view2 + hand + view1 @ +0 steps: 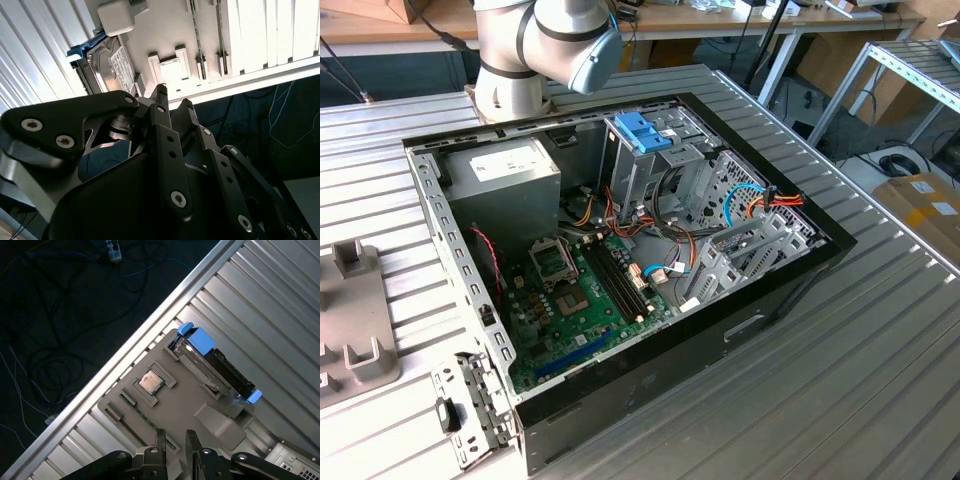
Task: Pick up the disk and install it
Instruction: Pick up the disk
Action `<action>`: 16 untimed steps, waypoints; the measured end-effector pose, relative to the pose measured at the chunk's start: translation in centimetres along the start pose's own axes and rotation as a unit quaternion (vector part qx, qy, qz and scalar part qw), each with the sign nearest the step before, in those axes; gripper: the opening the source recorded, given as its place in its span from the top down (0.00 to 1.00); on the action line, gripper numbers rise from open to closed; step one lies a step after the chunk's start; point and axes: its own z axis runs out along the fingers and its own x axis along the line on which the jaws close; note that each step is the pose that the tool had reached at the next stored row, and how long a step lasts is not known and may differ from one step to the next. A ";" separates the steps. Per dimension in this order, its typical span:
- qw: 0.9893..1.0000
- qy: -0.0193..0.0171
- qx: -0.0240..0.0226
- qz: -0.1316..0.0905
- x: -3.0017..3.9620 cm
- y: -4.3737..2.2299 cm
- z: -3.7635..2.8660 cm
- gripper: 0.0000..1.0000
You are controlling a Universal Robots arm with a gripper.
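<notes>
The disk (216, 366) stands on edge in a slot of a grey fixture (165, 407) on the ribbed metal table; it is dark metal with a light-blue frame at both ends. Its white label faces the camera in the second wrist view, disk (114, 67). My gripper (175, 436) hovers above the fixture, a short way off from the disk and not touching it. Its fingers stand open with only a narrow gap and nothing between them; the gripper (172, 97) is in the foreground of both wrist views.
An open computer case (790, 290) lies on the table, with a metal drive cage under a blue latch (645, 130), a grey power supply (505, 175) and a green motherboard (580, 290). A processor chip (151, 382) sits in the fixture. A loose bracket (470, 410) lies near the front.
</notes>
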 end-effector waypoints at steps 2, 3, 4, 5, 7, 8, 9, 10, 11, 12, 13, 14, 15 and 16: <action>1.000 0.000 0.000 -0.004 0.00 0.00 0.00 0.70; 1.000 0.000 0.000 -0.006 0.00 0.00 0.00 0.70; 1.000 0.000 0.000 -0.008 0.00 0.00 0.00 0.70; 1.000 0.000 0.000 -0.010 0.00 0.00 0.00 0.70; 1.000 0.001 0.000 -0.014 0.00 0.00 0.00 0.70; 1.000 0.001 0.000 -0.016 0.00 0.00 0.00 0.70; 1.000 0.001 0.000 -0.020 0.00 0.00 0.00 0.70; 1.000 0.001 -0.001 -0.022 0.00 0.00 0.00 0.70; 1.000 0.001 -0.001 -0.025 0.00 0.00 0.00 0.70; 1.000 0.001 -0.001 -0.028 0.00 0.00 0.00 0.70; 1.000 0.001 -0.001 -0.030 0.00 0.00 0.00 0.70; 0.999 0.001 -0.001 -0.033 0.00 0.00 0.00 0.70; 0.999 0.002 -0.001 -0.035 0.00 0.00 0.00 0.70; 0.999 0.002 -0.001 -0.037 0.00 0.00 0.00 0.70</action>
